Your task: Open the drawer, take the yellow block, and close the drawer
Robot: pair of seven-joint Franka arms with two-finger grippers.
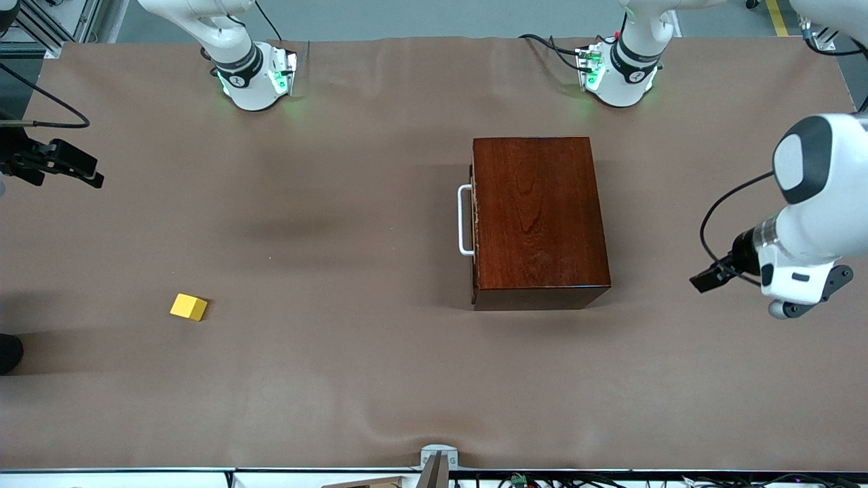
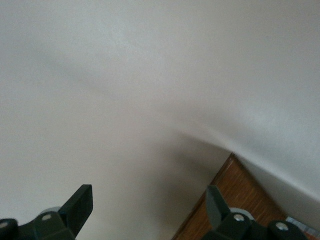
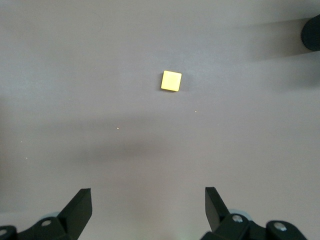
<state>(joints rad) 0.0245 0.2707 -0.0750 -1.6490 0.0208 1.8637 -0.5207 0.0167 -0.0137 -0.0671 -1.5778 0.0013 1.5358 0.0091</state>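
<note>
The dark reddish-brown wooden box (image 1: 539,217) stands mid-table toward the left arm's end. Its drawer is shut, and the white bar handle (image 1: 465,220) faces the right arm's end. The yellow block (image 1: 188,307) lies on the brown cloth toward the right arm's end, nearer to the front camera than the box. My right gripper (image 1: 64,165) hangs open and empty over the table's right-arm end, with the block (image 3: 171,80) some way ahead of its fingertips (image 3: 80,205). My left gripper (image 1: 708,278) hovers open and empty beside the box, on the side away from the handle; a corner of the box (image 2: 240,200) shows in its wrist view.
Both arm bases (image 1: 254,74) (image 1: 620,74) stand along the table's edge farthest from the front camera. A dark round object (image 1: 8,352) sits at the table's right-arm end, near the block. A grey bracket (image 1: 437,461) is fixed at the edge nearest the camera.
</note>
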